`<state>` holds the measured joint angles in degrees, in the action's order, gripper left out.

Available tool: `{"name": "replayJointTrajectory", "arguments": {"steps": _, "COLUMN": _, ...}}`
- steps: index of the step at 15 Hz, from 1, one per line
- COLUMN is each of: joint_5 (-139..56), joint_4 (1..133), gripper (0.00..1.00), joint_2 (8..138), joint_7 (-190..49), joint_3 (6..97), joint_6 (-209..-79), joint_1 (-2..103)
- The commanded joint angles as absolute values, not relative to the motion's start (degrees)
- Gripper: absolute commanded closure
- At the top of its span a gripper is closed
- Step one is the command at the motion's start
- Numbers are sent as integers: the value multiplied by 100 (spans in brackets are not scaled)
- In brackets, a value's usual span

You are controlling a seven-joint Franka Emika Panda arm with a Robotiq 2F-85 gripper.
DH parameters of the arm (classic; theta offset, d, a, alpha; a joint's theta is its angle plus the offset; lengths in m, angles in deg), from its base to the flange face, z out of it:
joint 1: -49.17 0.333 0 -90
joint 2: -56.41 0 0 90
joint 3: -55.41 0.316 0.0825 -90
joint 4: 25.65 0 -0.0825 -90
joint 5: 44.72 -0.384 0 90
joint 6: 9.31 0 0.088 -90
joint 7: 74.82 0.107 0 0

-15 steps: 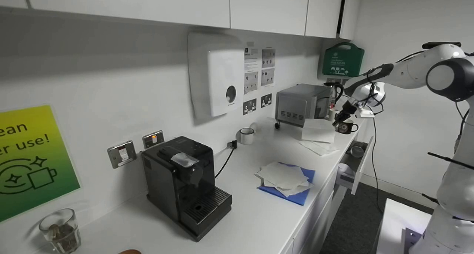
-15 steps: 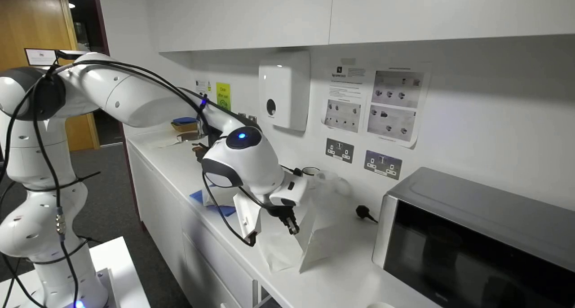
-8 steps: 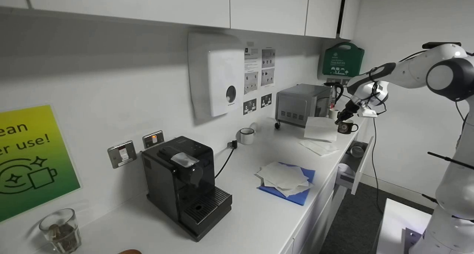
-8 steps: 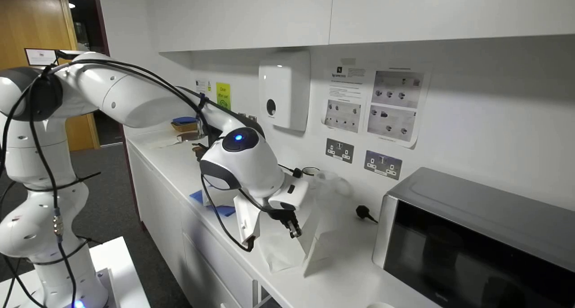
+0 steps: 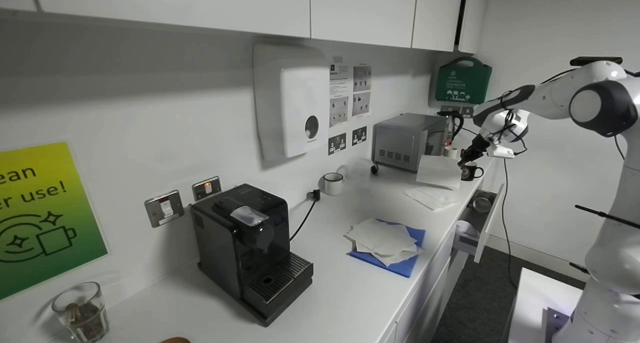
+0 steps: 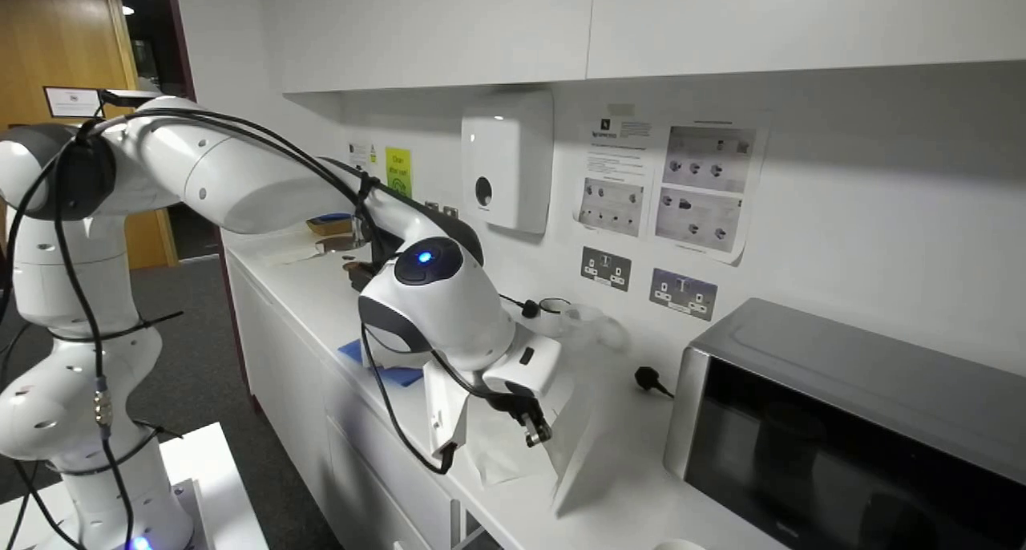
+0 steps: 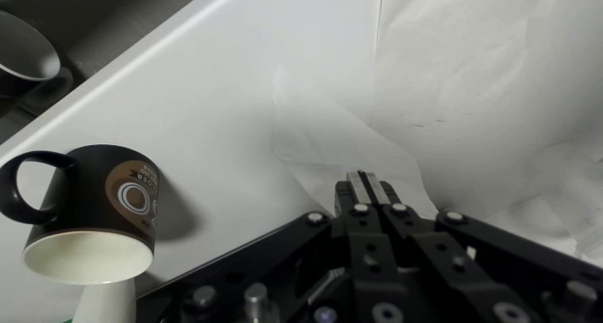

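- Low in the wrist view, the gripper: its two fingers are pressed together, pinching the margin of a thin sheet of paper, seen most clearly in an exterior view.
- Position of the sheet relative to the gripper: it spreads to the left of and below the fingertips in an exterior view, raised at a slant above the counter. Whether its lower edge touches the surface cannot be told.
- Just below the raised sheet, a second sheet lying flat on the counter.
- To one side of the gripper, near but apart from the fingers, a dark mug with a brown emblem and pale interior; it stands upright.
- Under the counter's front edge, a drawer pulled out, with another mug inside.
- Behind the raised sheet in an exterior view, a grey microwave.
- Toward the foreground of an exterior view, a paper pile on a flat blue square, well apart from the gripper; to its left, a black coffee machine; farther back, a white mug.
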<state>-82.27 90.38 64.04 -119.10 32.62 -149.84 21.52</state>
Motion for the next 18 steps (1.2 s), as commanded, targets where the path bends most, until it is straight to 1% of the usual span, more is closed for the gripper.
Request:
{"name": "replayJointTrajectory", "arguments": {"steps": 1, "joint_5": -8447, "joint_4": 8746, "gripper": 100, "joint_2": 6624, "joint_7": -12133, "joint_3": 3365, "joint_6": -14988, "joint_1": 2011}}
{"name": "replayJointTrajectory", "arguments": {"steps": 11, "joint_5": -8233, "joint_4": 9310, "gripper": 100, "joint_2": 6043, "joint_7": -12232, "joint_3": 3704, "joint_6": -15004, "joint_1": 2250}}
{"name": "replayJointTrajectory", "arguments": {"steps": 18, "joint_5": -8208, "joint_4": 9708, "gripper": 100, "joint_2": 5619, "joint_7": -12405, "joint_3": 3657, "joint_6": -15060, "joint_1": 2482}}
